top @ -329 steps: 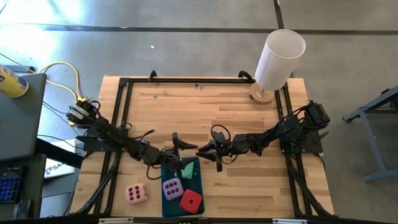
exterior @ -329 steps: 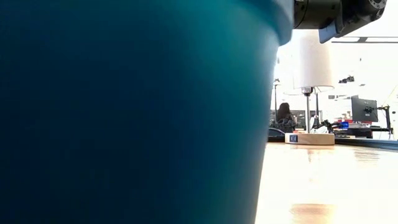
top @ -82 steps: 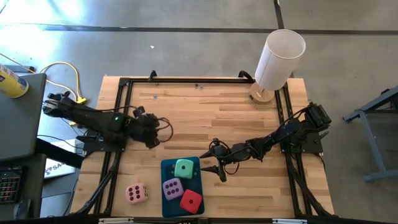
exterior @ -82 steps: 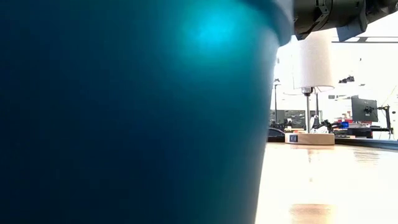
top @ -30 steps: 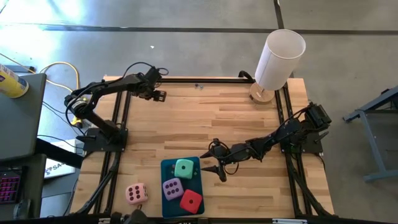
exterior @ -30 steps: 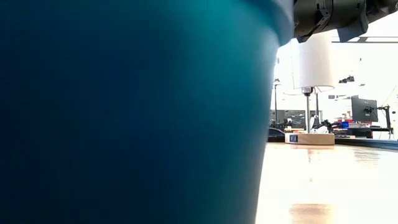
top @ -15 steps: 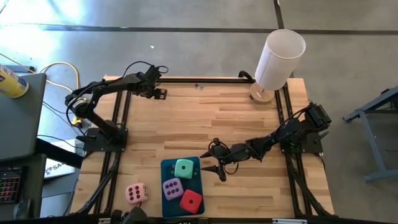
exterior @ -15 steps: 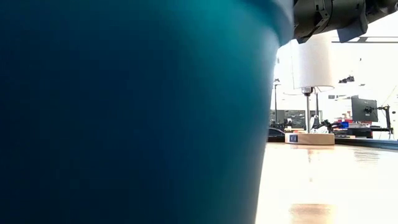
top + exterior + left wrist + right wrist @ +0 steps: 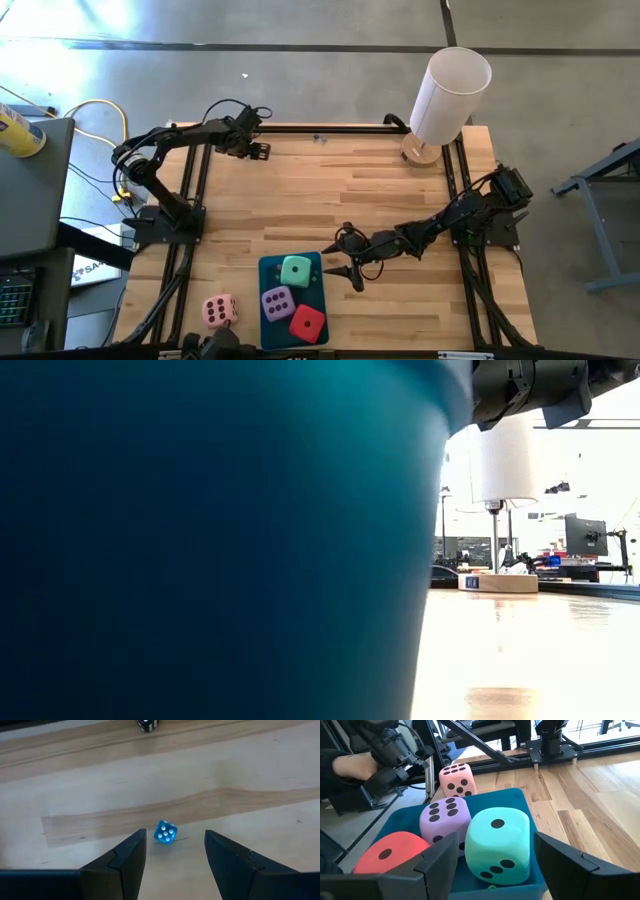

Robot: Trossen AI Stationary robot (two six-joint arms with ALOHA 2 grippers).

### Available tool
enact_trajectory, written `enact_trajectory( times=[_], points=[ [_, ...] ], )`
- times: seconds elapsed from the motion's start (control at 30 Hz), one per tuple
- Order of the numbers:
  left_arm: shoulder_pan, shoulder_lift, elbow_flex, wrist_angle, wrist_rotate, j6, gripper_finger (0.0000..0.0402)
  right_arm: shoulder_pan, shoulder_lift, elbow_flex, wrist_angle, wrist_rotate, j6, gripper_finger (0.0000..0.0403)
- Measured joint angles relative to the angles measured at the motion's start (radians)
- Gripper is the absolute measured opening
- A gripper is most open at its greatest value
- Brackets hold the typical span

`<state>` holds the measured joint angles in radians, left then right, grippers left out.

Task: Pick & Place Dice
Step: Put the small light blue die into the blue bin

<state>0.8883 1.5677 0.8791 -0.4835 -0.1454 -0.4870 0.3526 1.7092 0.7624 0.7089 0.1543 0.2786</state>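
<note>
High view: teal tray [image 9: 268, 268] sits at approx 6 o'clock of the surface [image 9: 330, 190], w/ mint green die [image 9: 295, 270], lilac die [image 9: 277, 301] and red die [image 9: 307, 322] inside it. Pale pink die [image 9: 218, 311] is on the wood just beside the tray, at its 9 o'clock. Right gripper [image 9: 341, 270] hovers at the tray's 3 o'clock, near the mint die, fingers apart, holding nothing. Left gripper [image 9: 262, 151] is well apart, at approx 11 o'clock near the far edge. White lamp [image 9: 446, 98] at 1 o'clock.

Low view: teal tray wall fills most of the frame; lamp and a bit of dark arm beyond.

Left wrist view: left fingers [image 9: 122, 860] spread wide, empty, w/ a small blue die [image 9: 165, 831] on the surface between and just ahead of them.

Right wrist view: right fingers [image 9: 437, 857] wide, empty, framing the mint die; lilac and red dice beside it in the tray, pink die past the tray rim. A person's hand [image 9: 350, 766] shows at the surface edge.
</note>
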Motion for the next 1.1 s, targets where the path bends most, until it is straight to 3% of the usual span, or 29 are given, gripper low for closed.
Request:
enact_trajectory(
  times=[0.8, 1.1],
  points=[
    [0.008, 0.002, 0.000, 0.017, -0.009, -0.011, 0.0193, -0.002, 0.000, 0.000, -0.002, 0.000, -0.015, 0.0249],
    [0.008, 0.065, 0.000, 0.026, -0.007, 0.014, 0.0193, -0.002, 0.000, 0.000, -0.006, 0.000, -0.015, 0.0249]
  ],
)
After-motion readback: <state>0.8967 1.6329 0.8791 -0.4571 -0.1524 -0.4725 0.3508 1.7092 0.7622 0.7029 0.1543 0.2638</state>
